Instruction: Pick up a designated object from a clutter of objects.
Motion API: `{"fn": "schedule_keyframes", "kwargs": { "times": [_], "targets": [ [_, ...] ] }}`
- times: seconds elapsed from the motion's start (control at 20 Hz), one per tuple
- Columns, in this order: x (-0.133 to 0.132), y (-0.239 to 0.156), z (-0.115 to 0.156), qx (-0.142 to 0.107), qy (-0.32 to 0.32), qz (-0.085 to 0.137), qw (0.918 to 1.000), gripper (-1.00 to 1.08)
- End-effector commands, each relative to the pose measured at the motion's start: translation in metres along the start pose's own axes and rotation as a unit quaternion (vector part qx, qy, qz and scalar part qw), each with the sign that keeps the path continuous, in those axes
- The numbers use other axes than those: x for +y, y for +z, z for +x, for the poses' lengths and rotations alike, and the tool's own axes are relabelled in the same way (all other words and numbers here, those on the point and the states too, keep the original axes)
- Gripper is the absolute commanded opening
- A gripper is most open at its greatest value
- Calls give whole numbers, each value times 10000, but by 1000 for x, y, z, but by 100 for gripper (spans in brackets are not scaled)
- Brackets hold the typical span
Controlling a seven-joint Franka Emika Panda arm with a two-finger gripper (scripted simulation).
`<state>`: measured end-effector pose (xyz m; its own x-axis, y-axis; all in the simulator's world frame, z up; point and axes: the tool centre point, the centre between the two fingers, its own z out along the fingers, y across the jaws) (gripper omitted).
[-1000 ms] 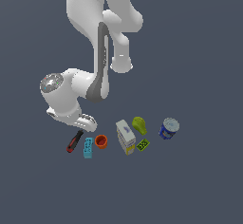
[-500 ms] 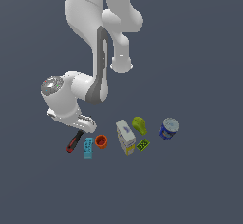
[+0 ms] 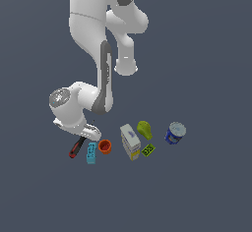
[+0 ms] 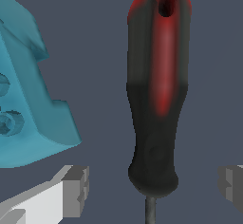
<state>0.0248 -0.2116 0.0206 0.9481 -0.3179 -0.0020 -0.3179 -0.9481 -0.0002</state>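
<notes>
The screwdriver (image 4: 156, 99) has a red-and-black handle and a thin dark shaft; it lies flat on the ground. In the exterior view the screwdriver (image 3: 76, 149) is the leftmost item of the clutter. My gripper (image 4: 153, 185) is open, with one finger on each side of the handle's black end near the shaft, not touching it. The gripper (image 3: 88, 136) sits low over the screwdriver and hides its shaft in the exterior view. The cyan studded block (image 4: 23, 99) lies close beside the handle.
To the exterior view's right of the screwdriver stand the cyan block (image 3: 91, 152), the orange cup (image 3: 104, 146), the white-yellow box (image 3: 130, 141), the green pear shape (image 3: 144, 129), the green flat piece (image 3: 148, 150) and the blue-white can (image 3: 174, 132).
The arm's wrist and gripper have come down closer over the screwdriver. The objects have not moved.
</notes>
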Motion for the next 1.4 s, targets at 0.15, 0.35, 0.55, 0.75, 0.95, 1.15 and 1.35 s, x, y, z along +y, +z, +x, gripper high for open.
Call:
{"fn": "schedule_keyframes", "kwargs": {
  "times": [0.15, 0.35, 0.55, 0.75, 0.95, 1.15, 1.35],
  "targets": [
    [0, 6, 1, 9, 1, 0, 10000, -100],
    [0, 6, 1, 9, 1, 0, 10000, -100],
    [0, 6, 1, 9, 1, 0, 10000, -100],
    [0, 5, 1, 6, 2, 0, 10000, -100],
    [-1, -1, -3, 6, 2, 0, 10000, -100],
    [-2, -13, -9, 6, 2, 0, 10000, -100],
    [-4, -31, -19, 6, 2, 3, 10000, -100]
  ]
}}
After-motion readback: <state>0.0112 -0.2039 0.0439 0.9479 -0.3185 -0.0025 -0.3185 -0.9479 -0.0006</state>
